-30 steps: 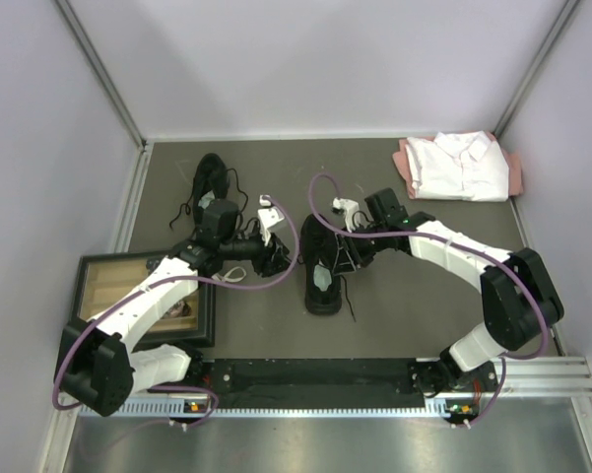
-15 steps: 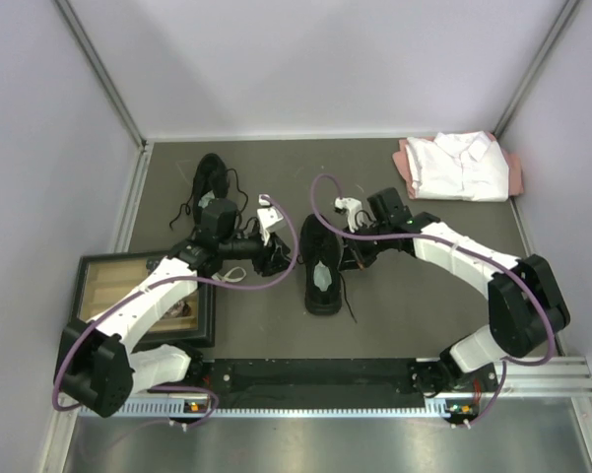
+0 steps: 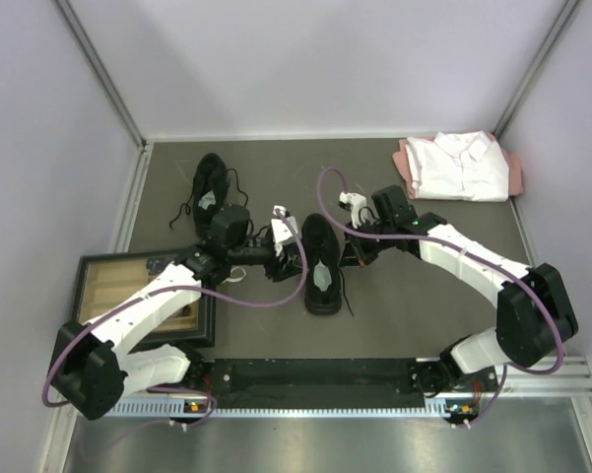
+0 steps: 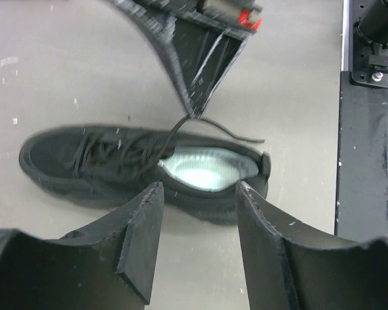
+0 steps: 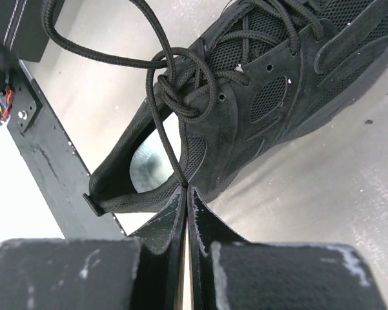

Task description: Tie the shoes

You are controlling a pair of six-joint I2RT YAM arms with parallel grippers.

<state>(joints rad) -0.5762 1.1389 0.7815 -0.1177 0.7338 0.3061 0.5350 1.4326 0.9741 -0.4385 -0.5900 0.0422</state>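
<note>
My right wrist view cuts the near shoe [image 5: 258, 90] off at the upper right, toe out of frame, and the lace [image 5: 158, 139] loops run past the top edge. From overhead that lace is too thin to make out, and the fingertips of the right gripper [image 3: 353, 256] blend into the dark upper. In the left wrist view the right gripper is soft and cropped at the top. The left arm [image 3: 148, 301] covers part of the wooden frame [image 3: 83, 296] at lower left.

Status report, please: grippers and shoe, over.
Right gripper shut on lace of middle shoe. Left gripper open, empty, beside it. Second shoe apart, far left.
</note>
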